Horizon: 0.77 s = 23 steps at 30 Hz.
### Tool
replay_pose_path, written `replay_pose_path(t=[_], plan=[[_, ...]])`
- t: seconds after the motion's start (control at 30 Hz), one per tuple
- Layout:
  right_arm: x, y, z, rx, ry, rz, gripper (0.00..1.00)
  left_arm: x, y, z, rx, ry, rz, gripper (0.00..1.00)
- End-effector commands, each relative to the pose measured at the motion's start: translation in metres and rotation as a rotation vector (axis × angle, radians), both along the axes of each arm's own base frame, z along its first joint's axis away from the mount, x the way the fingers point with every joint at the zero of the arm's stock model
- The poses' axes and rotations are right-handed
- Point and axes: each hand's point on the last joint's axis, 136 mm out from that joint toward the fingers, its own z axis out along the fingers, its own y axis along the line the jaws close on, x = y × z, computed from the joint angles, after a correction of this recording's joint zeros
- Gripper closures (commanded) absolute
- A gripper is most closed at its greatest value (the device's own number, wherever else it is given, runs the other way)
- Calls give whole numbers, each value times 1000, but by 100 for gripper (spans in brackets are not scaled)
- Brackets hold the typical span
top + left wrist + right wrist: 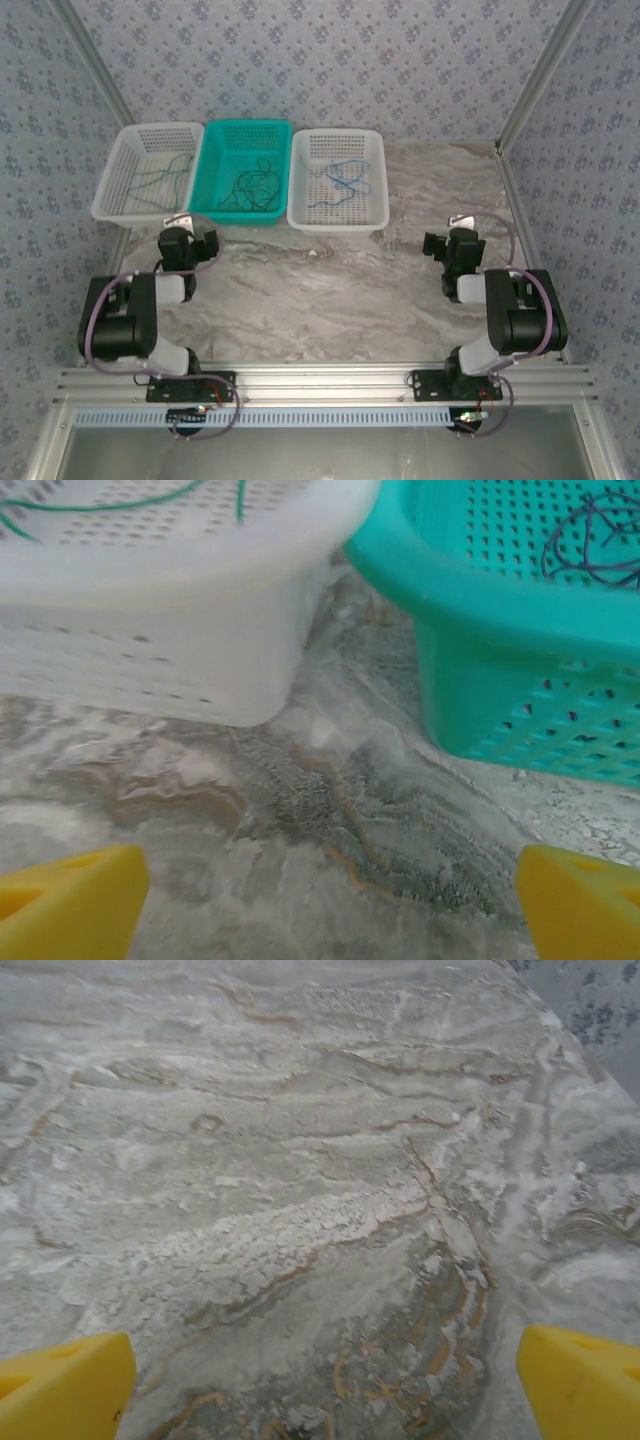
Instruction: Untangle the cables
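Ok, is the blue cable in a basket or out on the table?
In: the blue cable lies loosely spread inside the right-hand white basket.

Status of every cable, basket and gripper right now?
Thin green cable: lying loose in left white plastic basket.
Thin dark cable: bunched in middle teal plastic basket.
Thin blue cable: lying loose in right white plastic basket.
Left gripper: open, empty.
Right gripper: open, empty.

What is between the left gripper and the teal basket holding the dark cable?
Bare marble tabletop, nothing on it. The left wrist view shows that stretch from the left gripper up to the wall of the teal basket.
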Motion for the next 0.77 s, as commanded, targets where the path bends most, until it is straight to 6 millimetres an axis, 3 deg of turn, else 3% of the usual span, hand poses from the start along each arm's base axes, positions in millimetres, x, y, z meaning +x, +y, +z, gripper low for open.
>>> replay_pose_path(t=[0.0,0.1,0.73], plan=[[13,9,21,-5,-96,63,0,16,-20,27,-24,-144,-126,1],[10,-1,26,-24,-119,-11,0,18,-20,28,-3,-133,-110,1],[14,10,24,-2,-104,69,0,17,-19,26,6,-115,-99,1]])
